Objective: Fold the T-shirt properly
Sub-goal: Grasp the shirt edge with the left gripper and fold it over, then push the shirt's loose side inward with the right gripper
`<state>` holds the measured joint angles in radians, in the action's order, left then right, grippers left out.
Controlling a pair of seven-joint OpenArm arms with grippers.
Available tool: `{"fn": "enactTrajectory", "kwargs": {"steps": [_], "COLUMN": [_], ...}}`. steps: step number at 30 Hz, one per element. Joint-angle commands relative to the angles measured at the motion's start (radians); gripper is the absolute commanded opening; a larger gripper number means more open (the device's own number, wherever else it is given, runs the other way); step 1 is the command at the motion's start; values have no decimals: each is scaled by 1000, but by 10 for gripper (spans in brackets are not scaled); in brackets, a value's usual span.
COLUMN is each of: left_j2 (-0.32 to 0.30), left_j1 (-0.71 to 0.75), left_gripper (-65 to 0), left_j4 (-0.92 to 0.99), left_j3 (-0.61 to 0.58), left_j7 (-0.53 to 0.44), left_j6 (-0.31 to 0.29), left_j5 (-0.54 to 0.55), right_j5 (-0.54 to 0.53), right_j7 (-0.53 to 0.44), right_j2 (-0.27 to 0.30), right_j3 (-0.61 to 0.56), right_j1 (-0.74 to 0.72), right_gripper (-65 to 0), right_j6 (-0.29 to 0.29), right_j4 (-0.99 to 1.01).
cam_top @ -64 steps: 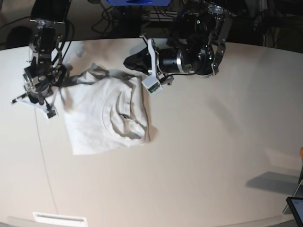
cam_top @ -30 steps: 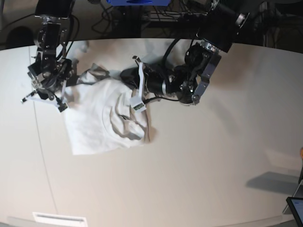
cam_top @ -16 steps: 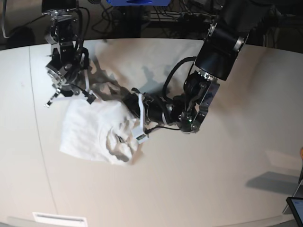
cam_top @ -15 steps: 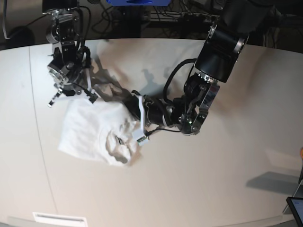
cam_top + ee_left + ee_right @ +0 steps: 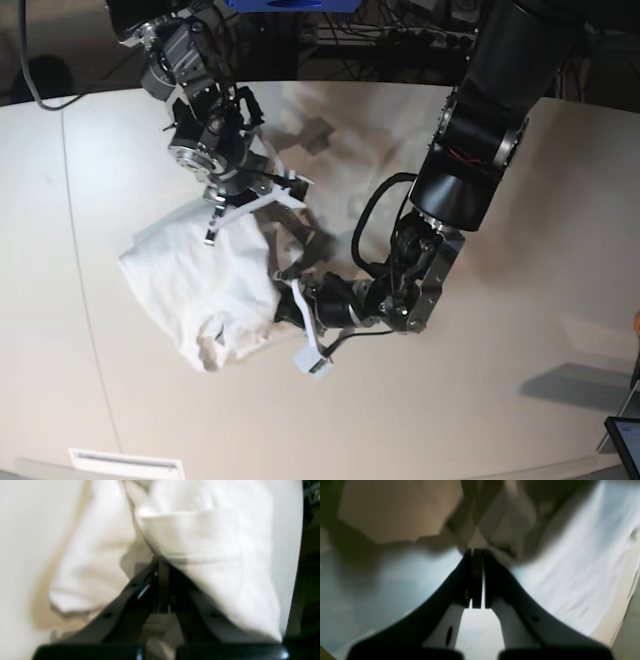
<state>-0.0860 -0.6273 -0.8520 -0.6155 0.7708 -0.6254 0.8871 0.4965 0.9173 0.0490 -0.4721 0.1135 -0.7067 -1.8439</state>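
Observation:
The white T-shirt [image 5: 190,285] lies bunched on the off-white table [image 5: 500,400], left of centre, with its far edge lifted. My right gripper [image 5: 250,208] is above the shirt's far edge. In the right wrist view it [image 5: 473,552] is shut on a fold of the shirt [image 5: 570,575]. My left gripper [image 5: 287,312] is low at the shirt's right edge. In the left wrist view it [image 5: 160,563] is shut on a hemmed fold of the shirt [image 5: 212,542]. The collar tag is visible.
The left arm's thick black forearm [image 5: 470,150] reaches over the middle of the table. A dark screen corner [image 5: 625,440] sits at the front right edge. A white label [image 5: 125,462] lies at the front left edge. Cables run behind the table.
Both grippers have moved with the shirt in hold: the right one rightward toward the centre, the left one toward the front. The shirt has been dragged toward the front and is more bunched.

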Motion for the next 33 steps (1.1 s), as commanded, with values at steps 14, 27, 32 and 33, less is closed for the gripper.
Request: {"fn": "enactTrajectory", "kwargs": {"steps": [14, 27, 32, 33], "left_j2": [-169, -209, -228, -228], "left_j1": [94, 413, 462, 470], "left_gripper": [-650, -650, -650, -650], "left_j4": [-206, -654, -663, -663], "left_j3": [294, 644, 642, 644], "left_j7": [-12, 144, 141, 141], "left_j6": [-6, -6, -6, -6], "left_j5": [24, 22, 22, 22], "right_j5": [98, 95, 32, -12], "right_j7": [44, -131, -201, -203], "right_j2": [-30, -93, -133, -133], "right_j3": [275, 422, 425, 425], "right_j1": [42, 4, 7, 7], "right_gripper": [-640, -640, -640, -640], "right_j6": [9, 9, 9, 9], "right_j4": [-36, -152, -153, -153]}}
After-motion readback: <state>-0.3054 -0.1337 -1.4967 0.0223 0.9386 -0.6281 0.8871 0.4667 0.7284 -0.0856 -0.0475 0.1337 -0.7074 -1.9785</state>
